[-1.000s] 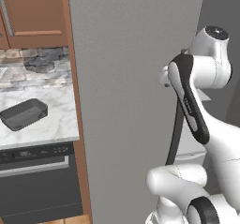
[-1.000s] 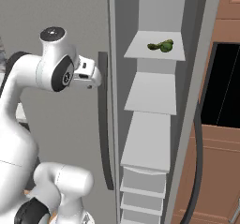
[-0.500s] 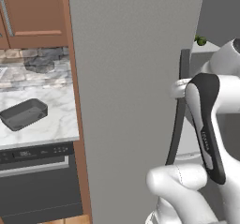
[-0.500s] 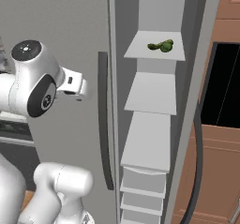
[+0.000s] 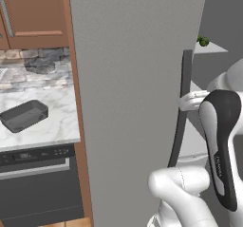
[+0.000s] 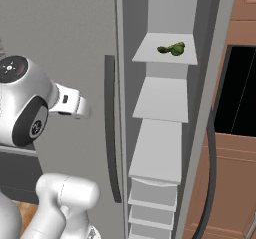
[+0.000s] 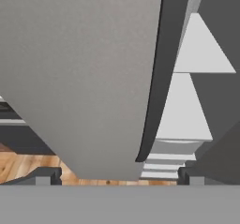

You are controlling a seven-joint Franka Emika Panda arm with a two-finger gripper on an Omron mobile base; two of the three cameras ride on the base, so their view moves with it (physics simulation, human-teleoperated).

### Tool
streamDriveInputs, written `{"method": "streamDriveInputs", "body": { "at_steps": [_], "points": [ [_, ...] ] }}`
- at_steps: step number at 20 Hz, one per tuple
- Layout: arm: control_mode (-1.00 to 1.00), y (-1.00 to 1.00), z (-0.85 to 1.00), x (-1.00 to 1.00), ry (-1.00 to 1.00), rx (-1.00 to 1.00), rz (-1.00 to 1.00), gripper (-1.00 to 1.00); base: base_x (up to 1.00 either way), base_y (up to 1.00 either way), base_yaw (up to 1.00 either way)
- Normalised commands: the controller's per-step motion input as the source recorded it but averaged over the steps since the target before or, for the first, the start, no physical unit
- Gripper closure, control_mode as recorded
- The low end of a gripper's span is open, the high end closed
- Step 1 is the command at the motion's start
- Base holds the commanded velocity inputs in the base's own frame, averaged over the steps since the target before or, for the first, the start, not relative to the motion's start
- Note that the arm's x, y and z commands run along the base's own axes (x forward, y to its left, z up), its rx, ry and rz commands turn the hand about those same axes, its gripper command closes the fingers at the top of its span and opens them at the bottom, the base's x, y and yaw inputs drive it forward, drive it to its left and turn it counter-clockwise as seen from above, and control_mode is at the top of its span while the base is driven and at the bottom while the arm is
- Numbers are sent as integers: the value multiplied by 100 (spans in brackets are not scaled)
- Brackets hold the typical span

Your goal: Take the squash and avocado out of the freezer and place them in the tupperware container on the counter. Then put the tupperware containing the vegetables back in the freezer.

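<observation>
Fingers (image 7: 44,175) of the gripper (image 7: 119,176) stand wide apart at the bottom of the hand view, one dark tip at each side, and nothing is between them. They hold nothing and touch nothing. Just in front of them hangs the broad flat grey door (image 7: 89,73) of the freezer (image 6: 165,113), seen from its front, with the long dark handle (image 7: 157,78) running along it. In the right base view the white wrist (image 6: 70,102) points toward this same handle (image 6: 111,133) but stays beside it, not on it.

The door is shut. In the left base view it covers the middle of the picture as a plain matte grey panel (image 5: 133,88), and the curved dark handle (image 5: 180,112) shows at its right side. To the right of the door, the inside of the freezer is open to see: pale grey shelves (image 6: 162,100) one over another, and lower down some shallow drawers (image 6: 152,195). On the upper shelf lie two green vegetables close together. The longer one on the left looks like the squash (image 6: 164,49) and the rounder one on the right looks like the avocado (image 6: 177,48), though they are small and I cannot tell this with certainty.

Farther to the left, the tupperware container (image 5: 24,115) sits on the white marble table (image 5: 45,128). It is a shallow dark grey tub with rounded corners and a raised rim, and it is empty. Under the table is a black appliance panel (image 5: 35,157), and above it brown wooden cabinets (image 5: 33,14).
</observation>
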Motion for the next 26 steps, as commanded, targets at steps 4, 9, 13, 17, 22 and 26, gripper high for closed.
{"method": "streamDriveInputs", "body": {
  "at_steps": [4, 9, 13, 17, 22, 26],
  "points": [
    [-100, 0, 0, 0, 0, 0, 0, -100, 0, 0, 0],
    [100, 0, 0, 0, 0, 0, 0, -100, 0, -24, 0],
    [100, 0, 0, 0, 0, 0, 0, -100, 3, -83, 0],
    [100, 0, 0, 0, 0, 0, 0, -100, 17, -71, 0],
    [100, 0, 0, 0, 0, 0, 0, -100, 37, -25, 0],
    [100, 0, 0, 0, 0, 0, 0, -100, 57, -2, 0]
  ]
}}
